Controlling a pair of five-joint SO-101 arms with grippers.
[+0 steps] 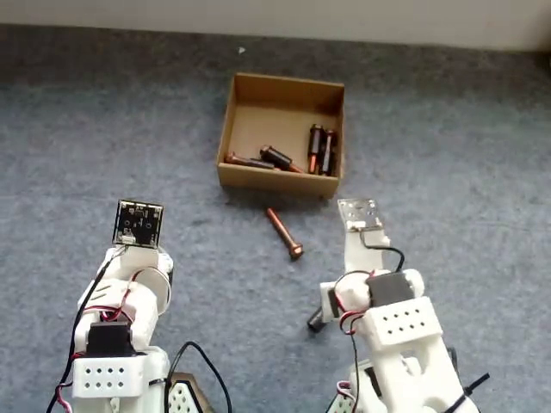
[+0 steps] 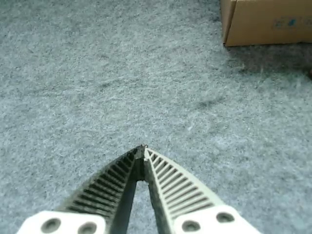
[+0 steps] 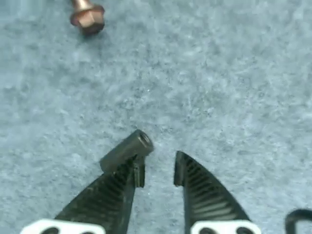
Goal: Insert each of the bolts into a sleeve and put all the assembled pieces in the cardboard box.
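Note:
A copper bolt [image 1: 282, 232] lies on the grey carpet just in front of the cardboard box [image 1: 231, 129]; its hex head [image 3: 87, 17] shows in the right wrist view. A dark sleeve [image 3: 126, 151] lies on the carpet, resting against the outer side of one fingertip of my right gripper [image 3: 158, 168], which is open with nothing between its fingers. The sleeve [image 1: 316, 323] sits beside the right arm in the high view. My left gripper [image 2: 142, 152] is shut and empty, low over bare carpet, with the box's corner [image 2: 263, 22] ahead of it.
Several assembled bolt-and-sleeve pieces [image 1: 320, 151] lie inside the box, mostly along its near and right sides. Both arms stand at the near edge of the carpet. A pale wall strip runs along the far edge.

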